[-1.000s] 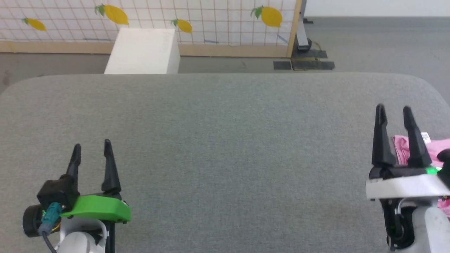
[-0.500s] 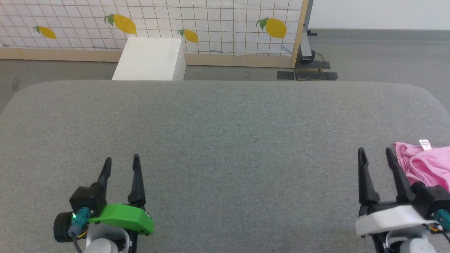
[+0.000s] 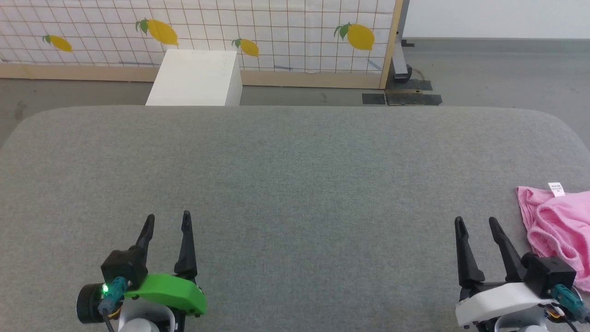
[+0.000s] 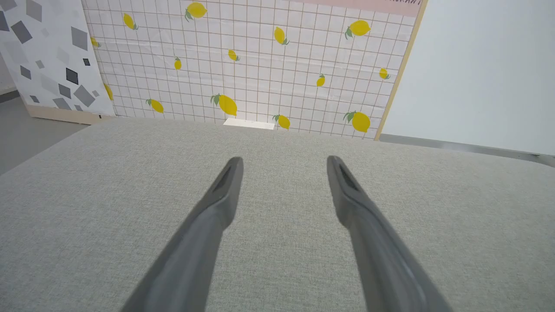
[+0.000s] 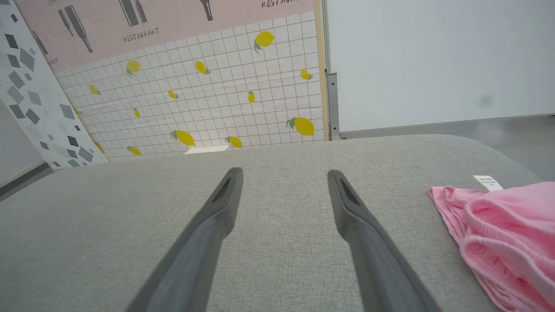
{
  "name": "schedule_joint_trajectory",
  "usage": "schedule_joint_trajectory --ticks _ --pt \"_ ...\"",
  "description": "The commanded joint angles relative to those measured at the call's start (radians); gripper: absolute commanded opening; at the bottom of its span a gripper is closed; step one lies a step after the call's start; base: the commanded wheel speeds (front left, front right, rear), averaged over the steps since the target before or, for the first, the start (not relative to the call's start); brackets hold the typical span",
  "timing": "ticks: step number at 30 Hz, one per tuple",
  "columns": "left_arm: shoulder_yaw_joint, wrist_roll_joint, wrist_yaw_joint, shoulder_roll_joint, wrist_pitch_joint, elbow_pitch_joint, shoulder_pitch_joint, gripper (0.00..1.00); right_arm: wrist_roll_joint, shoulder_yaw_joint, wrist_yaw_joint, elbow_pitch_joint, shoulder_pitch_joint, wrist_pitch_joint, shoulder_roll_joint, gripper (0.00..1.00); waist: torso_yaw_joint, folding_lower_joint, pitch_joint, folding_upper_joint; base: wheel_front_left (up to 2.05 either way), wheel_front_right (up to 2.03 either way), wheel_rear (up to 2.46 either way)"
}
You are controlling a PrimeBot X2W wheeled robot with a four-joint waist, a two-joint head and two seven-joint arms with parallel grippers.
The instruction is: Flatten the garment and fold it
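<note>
The garment is a crumpled pink heap with a gathered hem and a small white label, lying at the right edge of the grey padded table. In the right wrist view the garment lies to the right of my fingers. My right gripper stands open just left of the garment, touching nothing. Far from the cloth, my left gripper is open and empty near the table's front left. Both pairs of jaws hold only air in the wrist views.
A white box stands on the floor behind the table's far edge. A lemon-print tiled screen with a wooden frame closes the back. Grey floor lies to the far right.
The head camera tilted, shifting the whole picture. Both grippers have drawn back toward the table's front edge, and the right one now sits clear of the garment's left side.
</note>
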Motion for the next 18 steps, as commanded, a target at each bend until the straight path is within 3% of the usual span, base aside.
schedule_joint_trajectory --ticks 1,14,15,18 --pt "-0.004 0.02 0.001 0.007 -0.008 0.005 0.007 1.0 0.004 0.001 -0.001 0.005 0.003 -0.005 0.0 1.0 0.0 0.0001 0.001 0.0082 0.0 0.0 0.0" --pt "-0.008 0.029 0.006 0.003 -0.008 0.017 0.001 1.0 0.005 0.003 -0.001 0.023 -0.014 -0.005 0.0 1.0 -0.002 0.0001 0.001 0.0082 0.0 0.0 0.0" --pt "-0.008 0.03 0.003 0.001 0.001 0.015 0.001 0.0 0.001 0.003 0.0 0.019 -0.001 0.001 0.0 0.0 -0.002 0.0001 0.001 0.0 0.0 0.0 0.0" --pt "-0.008 0.03 0.003 0.001 0.002 0.015 0.001 0.0 0.001 0.003 0.0 0.019 -0.001 0.001 0.0 0.0 -0.002 0.0001 0.001 0.0 0.0 0.0 0.0"
